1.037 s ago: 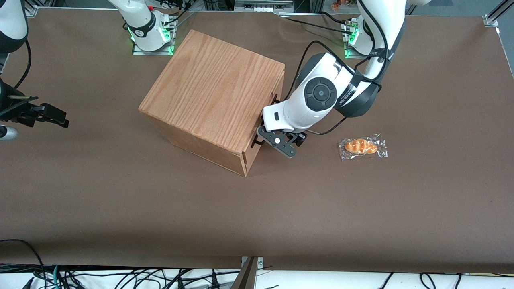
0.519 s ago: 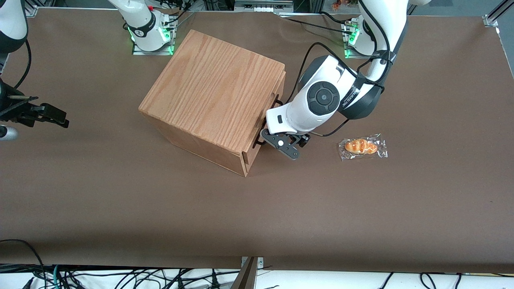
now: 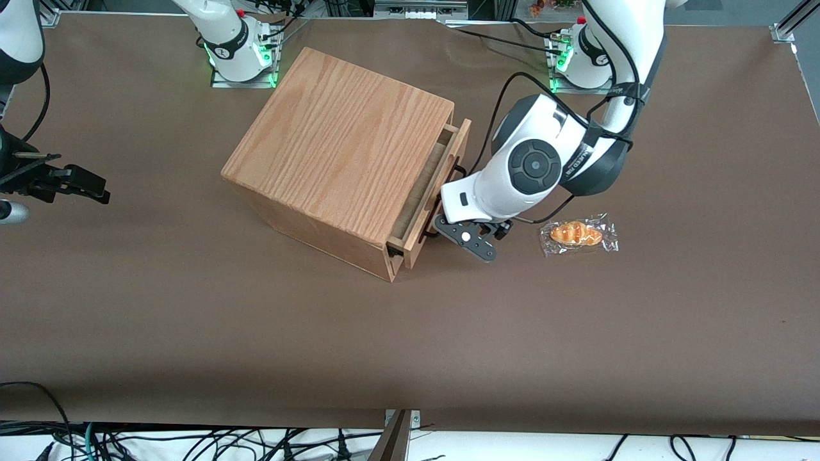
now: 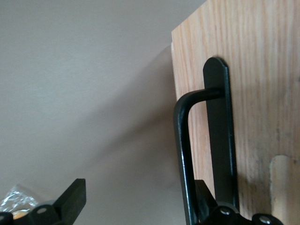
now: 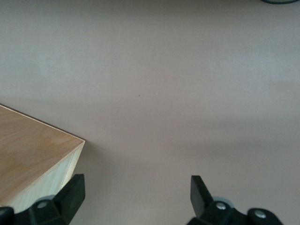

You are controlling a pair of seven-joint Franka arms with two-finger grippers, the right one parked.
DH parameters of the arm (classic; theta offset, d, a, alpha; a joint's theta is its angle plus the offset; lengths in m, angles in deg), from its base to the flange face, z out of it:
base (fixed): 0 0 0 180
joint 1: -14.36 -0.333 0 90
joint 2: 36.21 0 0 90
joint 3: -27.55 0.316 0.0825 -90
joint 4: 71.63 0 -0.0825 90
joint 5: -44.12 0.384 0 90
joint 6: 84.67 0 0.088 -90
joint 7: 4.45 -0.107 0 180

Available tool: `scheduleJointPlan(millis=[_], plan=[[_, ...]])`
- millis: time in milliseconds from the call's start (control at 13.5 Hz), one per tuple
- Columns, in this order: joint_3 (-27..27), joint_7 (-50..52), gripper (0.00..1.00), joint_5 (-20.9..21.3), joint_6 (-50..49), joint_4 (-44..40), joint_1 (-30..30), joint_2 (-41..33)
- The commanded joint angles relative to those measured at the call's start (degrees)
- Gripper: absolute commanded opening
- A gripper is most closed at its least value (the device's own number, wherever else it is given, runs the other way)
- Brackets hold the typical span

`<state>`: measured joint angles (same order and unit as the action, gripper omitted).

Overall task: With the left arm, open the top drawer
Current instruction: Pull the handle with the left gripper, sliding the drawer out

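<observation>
The top drawer (image 3: pixel 459 142) stands pulled a short way out of the oak box (image 3: pixel 339 141), and a strip of its inside shows. In the left wrist view its plain wooden front (image 4: pixel 262 70) carries the thin black wire handle (image 4: pixel 181 140). The left arm (image 3: pixel 532 168) reaches down in front of the drawer. Its gripper (image 3: pixel 451 224) (image 4: pixel 139 199) is open, jaws wide apart. One finger (image 4: pixel 204 194) sits hooked between the handle bar and the drawer front. The other finger (image 4: pixel 71 200) hangs free over the table, well away from the handle.
A wrapped bread roll (image 3: pixel 578 234) (image 4: pixel 11 204) lies on the brown table (image 3: pixel 410 333) just past the gripper, toward the working arm's end. The right wrist view shows a corner of the box (image 5: pixel 33 159).
The drawer has slid out of the box, from nearly flush to a visible gap. The arm and gripper moved with it, away from the box toward the bread roll.
</observation>
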<state>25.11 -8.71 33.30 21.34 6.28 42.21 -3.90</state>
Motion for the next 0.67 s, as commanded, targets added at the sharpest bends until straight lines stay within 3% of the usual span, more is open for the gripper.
scheduleJointPlan(millis=[0, 593], plan=[[0.4, -1.1, 1.00, 5.8, -0.5, 1.5, -2.1, 0.7], [0.4, -1.4, 1.00, 5.8, -1.0, 1.5, -8.0, 1.4]])
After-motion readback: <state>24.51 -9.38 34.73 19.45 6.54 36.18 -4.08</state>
